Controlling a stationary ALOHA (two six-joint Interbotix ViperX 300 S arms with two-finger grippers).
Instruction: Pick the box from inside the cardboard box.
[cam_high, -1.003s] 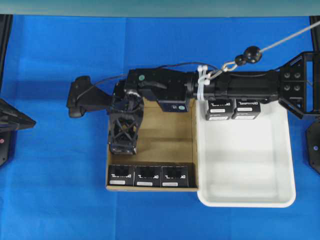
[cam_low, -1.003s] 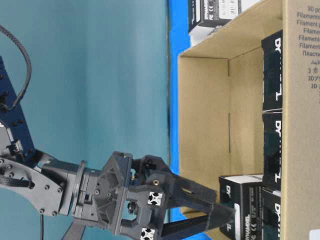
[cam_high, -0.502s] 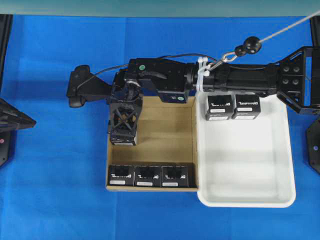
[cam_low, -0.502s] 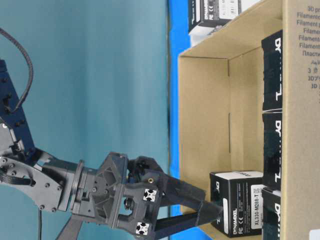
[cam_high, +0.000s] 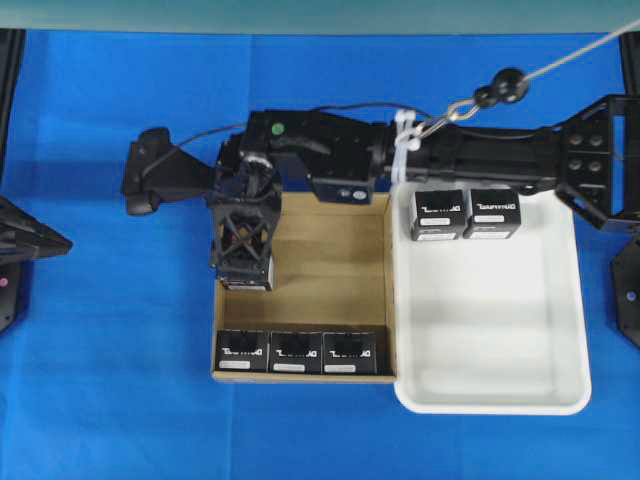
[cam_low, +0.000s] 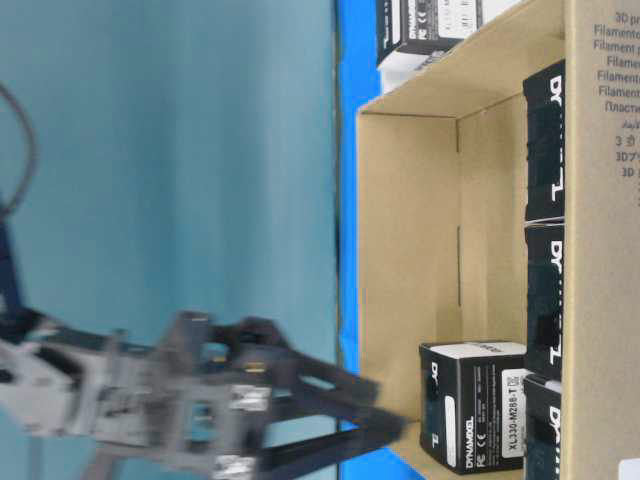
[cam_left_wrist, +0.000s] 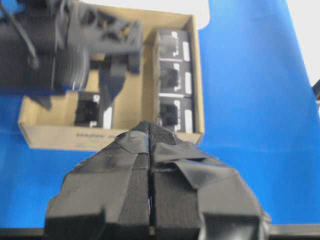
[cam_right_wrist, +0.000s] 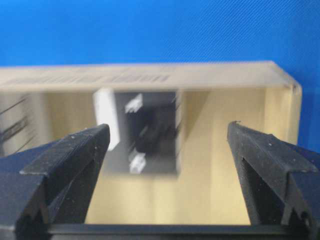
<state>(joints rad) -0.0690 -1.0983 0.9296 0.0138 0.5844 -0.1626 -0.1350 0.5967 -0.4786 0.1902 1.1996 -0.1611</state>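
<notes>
Closest to where I am standing, the left end effector (cam_left_wrist: 150, 175) is resting with its taped fingers pressed together, nothing between them, well back from the cardboard box (cam_high: 330, 258) on the blue worktop (cam_high: 110, 400).

Past it, three black boxes (cam_high: 296, 352) are sitting in a row against the near wall of the carton, touching one another, white label strips facing up.

Further in, the right end effector (cam_high: 243, 282) is reaching across from the right and pointing down over the carton's left side. Its fingers (cam_right_wrist: 65, 160) are standing wide apart and holding nothing. In the right wrist view the box (cam_right_wrist: 145, 131) is showing between the two fingers but apart from both, standing on the tan floor against the carton's side wall. The table-level view shows this same box (cam_low: 470, 405) sitting alone on the carton floor, with the blurred end effector off it, its fingertips inside the carton's rim.

To the right, the white tray (cam_high: 490, 330) is lying just beside the carton, touching its wall. At the tray's far end two more black boxes (cam_high: 465, 212) are sitting side by side, partly under the right arm (cam_high: 480, 165).
</notes>
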